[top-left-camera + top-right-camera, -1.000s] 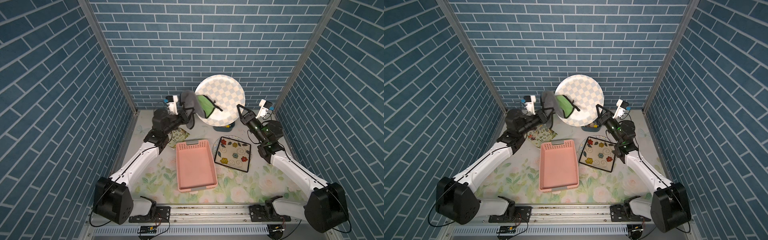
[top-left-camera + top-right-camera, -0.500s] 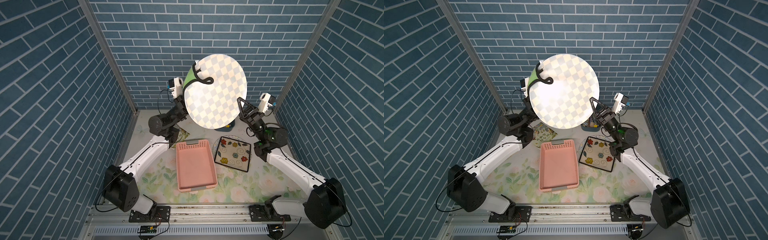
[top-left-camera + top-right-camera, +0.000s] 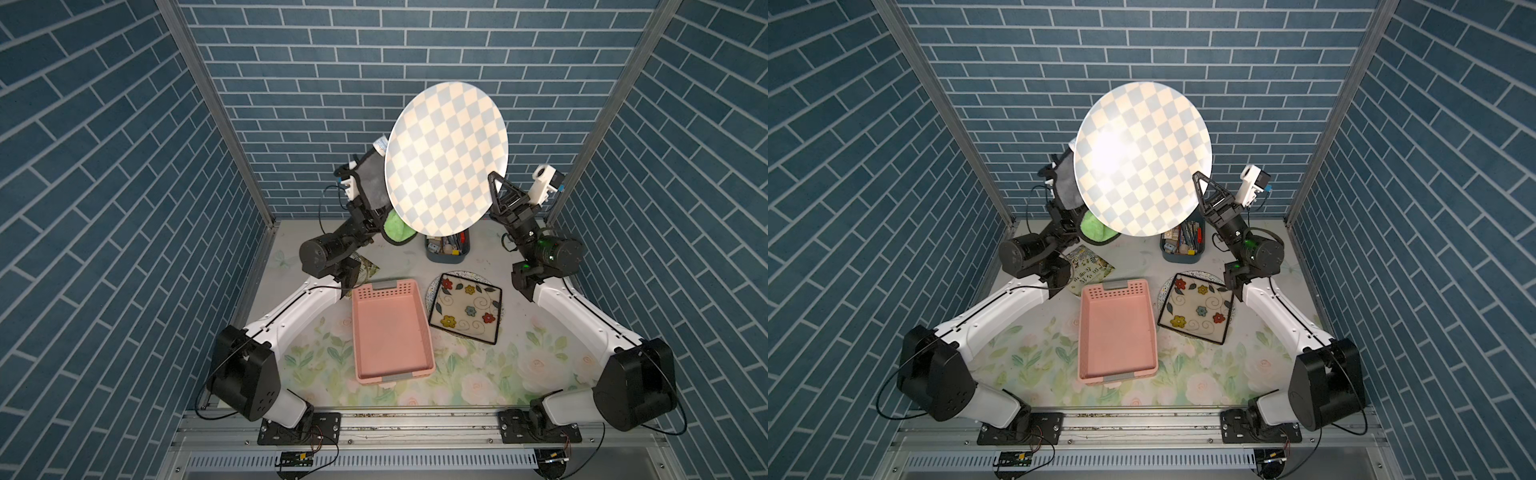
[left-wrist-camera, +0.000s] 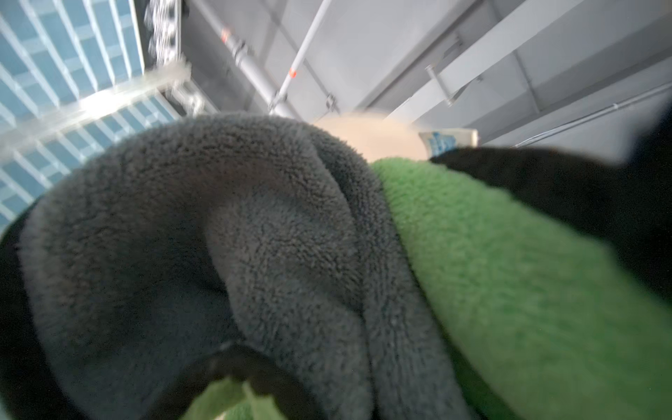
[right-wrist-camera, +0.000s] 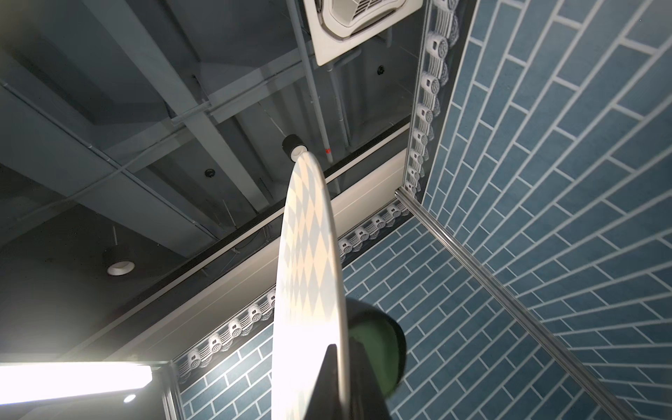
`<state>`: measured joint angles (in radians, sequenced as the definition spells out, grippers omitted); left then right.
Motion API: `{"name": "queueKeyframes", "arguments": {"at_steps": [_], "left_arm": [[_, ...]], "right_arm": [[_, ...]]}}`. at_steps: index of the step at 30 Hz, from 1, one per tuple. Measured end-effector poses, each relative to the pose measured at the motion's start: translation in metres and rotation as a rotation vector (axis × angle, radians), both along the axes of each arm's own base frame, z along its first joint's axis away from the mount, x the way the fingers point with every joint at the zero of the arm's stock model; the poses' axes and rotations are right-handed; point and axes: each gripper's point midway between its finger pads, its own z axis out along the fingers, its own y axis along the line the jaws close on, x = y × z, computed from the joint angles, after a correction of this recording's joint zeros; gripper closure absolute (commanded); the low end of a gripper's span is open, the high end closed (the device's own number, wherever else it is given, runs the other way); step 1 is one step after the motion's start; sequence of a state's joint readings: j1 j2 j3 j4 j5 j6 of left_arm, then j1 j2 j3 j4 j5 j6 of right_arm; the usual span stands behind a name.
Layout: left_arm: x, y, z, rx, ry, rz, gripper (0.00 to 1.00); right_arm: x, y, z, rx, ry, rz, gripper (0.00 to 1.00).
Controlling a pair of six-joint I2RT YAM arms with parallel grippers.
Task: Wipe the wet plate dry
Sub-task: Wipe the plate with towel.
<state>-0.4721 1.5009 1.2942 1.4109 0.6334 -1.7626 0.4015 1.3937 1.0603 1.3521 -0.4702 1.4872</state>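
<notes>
Top view: floral tabletop (image 3: 478, 374), brick walls (image 3: 332, 62); right end effector (image 3: 493, 178) clamps plate (image 3: 446, 158), left end effector (image 3: 376, 195) clamps cloth (image 3: 398, 227).

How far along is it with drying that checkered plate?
Done: the checkered plate is raised, clamped on edge by the right fingers; the left arm holds the cloth. In hand: the cloth appears pressed against the plate's far face. Left: any remaining wiping, then setting it down; wetness isn't visible.

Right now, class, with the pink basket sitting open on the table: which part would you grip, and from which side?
Take the pink basket by its near short wall, coming straight down. It sits upright and open-topped, so the thin wall should fit between a gripper's jaws, one inside, one outside.
</notes>
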Motion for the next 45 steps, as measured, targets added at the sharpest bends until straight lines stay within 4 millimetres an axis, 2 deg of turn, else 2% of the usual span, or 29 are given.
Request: {"name": "queueKeyframes", "arguments": {"at_steps": [3, 6, 8, 10, 14, 17, 21, 23, 25, 27, 29, 33, 36, 40, 43, 45], "left_arm": [[-0.006, 0.019, 0.034, -0.057, -0.071, 0.04, 1.0], [-0.02, 0.02, 0.051, -0.102, -0.12, 0.028, 1.0], [-0.026, 0.012, 0.048, -0.116, -0.116, 0.005, 1.0], [-0.029, -0.004, 0.038, -0.107, -0.089, -0.019, 1.0], [-0.02, -0.046, -0.004, -0.029, 0.021, -0.064, 1.0], [-0.003, -0.053, -0.025, 0.017, 0.081, -0.045, 1.0], [0.022, -0.031, -0.02, 0.028, 0.087, 0.046, 1.0], [0.027, -0.021, -0.009, 0.02, 0.072, 0.083, 1.0], [0.024, -0.02, 0.001, 0.013, 0.052, 0.089, 1.0], [0.014, -0.029, 0.004, 0.012, 0.038, 0.066, 1.0], [0.001, -0.047, 0.001, 0.019, 0.042, 0.022, 1.0], [-0.009, -0.077, -0.022, 0.052, 0.084, -0.04, 1.0], [-0.008, -0.089, -0.053, 0.096, 0.141, -0.041, 1.0], [-0.004, -0.089, -0.088, 0.175, 0.212, 0.009, 1.0], [-0.007, -0.079, -0.094, 0.215, 0.219, 0.056, 1.0], [-0.009, -0.068, -0.09, 0.225, 0.205, 0.098, 1.0]], "right_arm": [[-0.017, 0.019, -0.022, -0.014, 0.034, 0.067, 1.0], [-0.039, 0.038, -0.02, -0.01, 0.009, 0.138, 1.0], [-0.048, 0.046, -0.01, -0.013, -0.04, 0.16, 1.0], [-0.049, 0.049, 0.006, -0.011, -0.101, 0.157, 1.0], [-0.037, 0.041, 0.032, 0.004, -0.167, 0.115, 1.0], [-0.02, 0.024, 0.025, -0.01, -0.144, 0.055, 1.0], [-0.009, 0.022, -0.009, -0.071, -0.04, 0.01, 1.0], [-0.018, 0.032, -0.021, -0.105, -0.019, 0.026, 1.0], [-0.035, 0.044, -0.025, -0.124, -0.035, 0.063, 1.0], [-0.052, 0.055, -0.024, -0.131, -0.07, 0.095, 1.0], [-0.065, 0.06, -0.019, -0.13, -0.117, 0.111, 1.0], [-0.069, 0.055, 0.0, -0.109, -0.185, 0.09, 1.0], [-0.056, 0.044, 0.009, -0.104, -0.19, 0.047, 1.0], [-0.026, 0.023, 0.002, -0.114, -0.104, -0.015, 1.0], [-0.008, -0.001, -0.005, -0.1, -0.032, -0.08, 1.0], [-0.003, -0.019, -0.01, -0.09, 0.003, -0.123, 1.0]]}}
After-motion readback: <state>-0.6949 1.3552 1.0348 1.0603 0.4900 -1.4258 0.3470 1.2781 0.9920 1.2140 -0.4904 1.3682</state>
